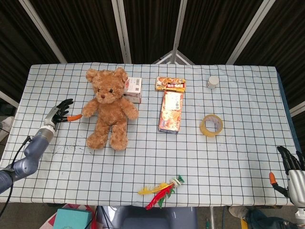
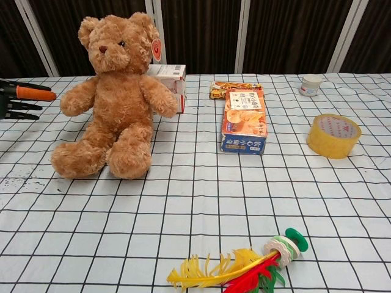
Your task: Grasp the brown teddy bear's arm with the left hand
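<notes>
The brown teddy bear (image 1: 108, 106) sits upright at the table's back left, also seen large in the chest view as the bear (image 2: 116, 91). Its near arm (image 1: 89, 109) sticks out to the left. My left hand (image 1: 61, 112) hovers just left of that arm, black fingers spread and an orange-tipped thumb pointing at the paw, a small gap between them. In the chest view the left hand (image 2: 21, 97) enters from the left edge, holding nothing. My right hand (image 1: 290, 168) hangs off the table's front right corner, fingers apart and empty.
Behind the bear stands a white box (image 1: 134, 88). Two snack boxes (image 1: 171, 110) lie mid-table, a yellow tape roll (image 1: 211, 125) to their right, a small white jar (image 1: 213, 82) at the back. A feather toy (image 1: 162, 189) lies near the front edge.
</notes>
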`<state>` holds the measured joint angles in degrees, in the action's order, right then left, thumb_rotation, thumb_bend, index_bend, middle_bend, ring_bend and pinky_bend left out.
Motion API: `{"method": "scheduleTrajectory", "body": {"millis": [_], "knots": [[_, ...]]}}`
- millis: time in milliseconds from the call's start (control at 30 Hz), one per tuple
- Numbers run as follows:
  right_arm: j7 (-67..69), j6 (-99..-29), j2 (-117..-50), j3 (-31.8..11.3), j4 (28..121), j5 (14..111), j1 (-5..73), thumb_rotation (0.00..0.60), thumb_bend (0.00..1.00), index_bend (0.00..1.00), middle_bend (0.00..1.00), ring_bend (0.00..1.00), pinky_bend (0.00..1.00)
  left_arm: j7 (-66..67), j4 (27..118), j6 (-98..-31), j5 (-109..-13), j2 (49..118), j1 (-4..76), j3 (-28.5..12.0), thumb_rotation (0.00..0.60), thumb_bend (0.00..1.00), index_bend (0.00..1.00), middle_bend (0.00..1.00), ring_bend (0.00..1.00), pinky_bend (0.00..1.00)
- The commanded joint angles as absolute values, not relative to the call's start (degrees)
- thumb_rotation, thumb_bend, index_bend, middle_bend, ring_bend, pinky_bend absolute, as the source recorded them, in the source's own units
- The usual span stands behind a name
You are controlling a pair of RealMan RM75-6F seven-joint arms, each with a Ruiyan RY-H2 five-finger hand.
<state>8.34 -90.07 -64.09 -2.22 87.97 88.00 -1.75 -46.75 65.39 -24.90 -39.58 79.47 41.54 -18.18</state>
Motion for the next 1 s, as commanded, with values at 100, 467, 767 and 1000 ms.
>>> {"method": "scheduleTrajectory", "body": {"millis": [100, 467, 767, 1000], "knots": [[8.4, -90.2, -64.0, -2.4, 87.9, 87.9, -1.8, 0.600, 0.42, 0.03, 0.11, 0.19, 0.04, -44.2, 63.0, -23.2, -38.7, 82.8, 44.1, -19.4, 0.600, 0.22, 0.14, 0.09, 0.00, 0.01], [10.8, -88.7, -64.2, -2.6, 86.3, 86.3, -1.7, 0.600, 0.42, 0.03, 0.11, 0.19, 0.04, -42.0, 59.8, -23.4, -36.9, 87.3, 45.8, -22.1, 0.600, 0.23, 0.24, 0.23, 0.00, 0.01], [10.9, -88.8, -64.3, -2.6, 85.9, 86.2, -1.8, 0.600, 0.42, 0.03, 0.11, 0.19, 0.04, -39.6, 58.1, -23.9, -35.0, 89.3, 45.9, -22.6, 0.600, 0.30, 0.30, 0.29, 0.00, 0.01], [10.9, -88.8, -64.3, -2.7, 86.2, 85.9, -1.9, 0.600, 0.42, 0.03, 0.11, 0.19, 0.04, -37.6, 59.4, -27.0, -33.8, 90.0, 46.1, -23.9, 0.600, 0.34, 0.32, 0.30, 0.00, 0.02]]}}
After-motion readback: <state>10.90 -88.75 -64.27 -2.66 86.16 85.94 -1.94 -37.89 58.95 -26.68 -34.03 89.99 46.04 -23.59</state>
